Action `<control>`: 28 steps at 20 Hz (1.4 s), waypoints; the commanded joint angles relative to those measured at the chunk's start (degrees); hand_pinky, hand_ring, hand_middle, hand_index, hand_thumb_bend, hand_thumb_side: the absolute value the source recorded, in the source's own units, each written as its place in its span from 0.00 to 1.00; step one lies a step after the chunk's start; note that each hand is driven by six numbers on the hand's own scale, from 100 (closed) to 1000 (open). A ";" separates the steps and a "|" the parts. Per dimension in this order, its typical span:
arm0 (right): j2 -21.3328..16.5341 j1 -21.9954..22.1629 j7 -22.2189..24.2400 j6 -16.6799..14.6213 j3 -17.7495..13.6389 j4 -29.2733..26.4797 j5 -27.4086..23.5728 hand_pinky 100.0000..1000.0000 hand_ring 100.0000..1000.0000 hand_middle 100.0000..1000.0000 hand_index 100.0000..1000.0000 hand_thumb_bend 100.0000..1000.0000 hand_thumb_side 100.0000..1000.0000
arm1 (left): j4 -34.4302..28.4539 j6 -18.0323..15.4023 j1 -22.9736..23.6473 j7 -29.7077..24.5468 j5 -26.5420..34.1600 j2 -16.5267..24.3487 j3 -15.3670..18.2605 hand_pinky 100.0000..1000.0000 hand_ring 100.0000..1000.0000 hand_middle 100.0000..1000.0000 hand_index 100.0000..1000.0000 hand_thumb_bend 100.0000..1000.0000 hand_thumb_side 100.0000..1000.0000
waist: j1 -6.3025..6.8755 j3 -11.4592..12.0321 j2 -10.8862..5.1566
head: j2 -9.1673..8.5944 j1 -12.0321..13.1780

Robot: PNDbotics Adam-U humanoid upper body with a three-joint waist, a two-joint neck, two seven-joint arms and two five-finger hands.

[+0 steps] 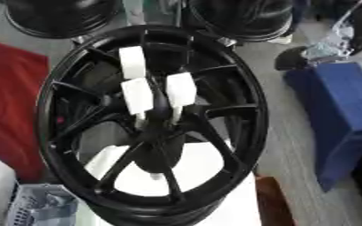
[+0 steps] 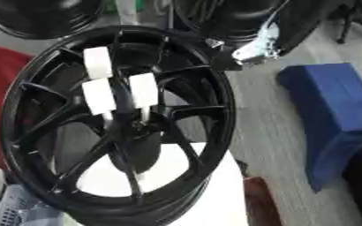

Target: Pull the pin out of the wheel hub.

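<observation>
1. Black wheel hub (image 1: 149, 123) stands tilted on a white surface (image 1: 207, 176).
2. Three white pins (image 1: 137, 95) stand in its centre — close together.
3. Robot hands — one shows at top right, seemingly empty; the other is out of view.
4. Grey basket (image 1: 37, 205) lower left; contents unclear.

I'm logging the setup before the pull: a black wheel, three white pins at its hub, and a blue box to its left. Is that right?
Not quite. The blue box lies to the right of the wheel, as the right eye view shows; a red cloth is on its left. The rest holds: the wheel is black, with three white pins at its hub.
</observation>
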 commanded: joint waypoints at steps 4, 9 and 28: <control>8.24 -5.73 4.01 0.19 3.17 7.07 4.22 0.86 0.78 0.70 0.81 0.36 0.38 | 0.96 0.09 1.01 1.08 -0.41 2.32 1.34 0.68 0.49 0.42 0.68 0.44 0.47 | -0.08 -1.43 -1.72 | 0.92 1.88; 14.03 -8.16 4.69 -0.57 4.08 11.44 7.62 0.86 0.78 0.71 0.82 0.34 0.36 | 2.26 0.13 2.13 1.92 -0.76 2.71 2.19 0.68 0.49 0.42 0.67 0.44 0.47 | -0.07 -2.64 -1.81 | 0.93 3.83; 26.82 -4.97 3.72 1.67 4.74 14.38 22.95 0.86 0.79 0.71 0.82 0.35 0.34 | 6.18 0.39 4.40 3.07 -0.45 1.90 3.65 0.68 0.49 0.42 0.67 0.43 0.49 | -0.04 -3.39 -1.32 | 0.51 7.72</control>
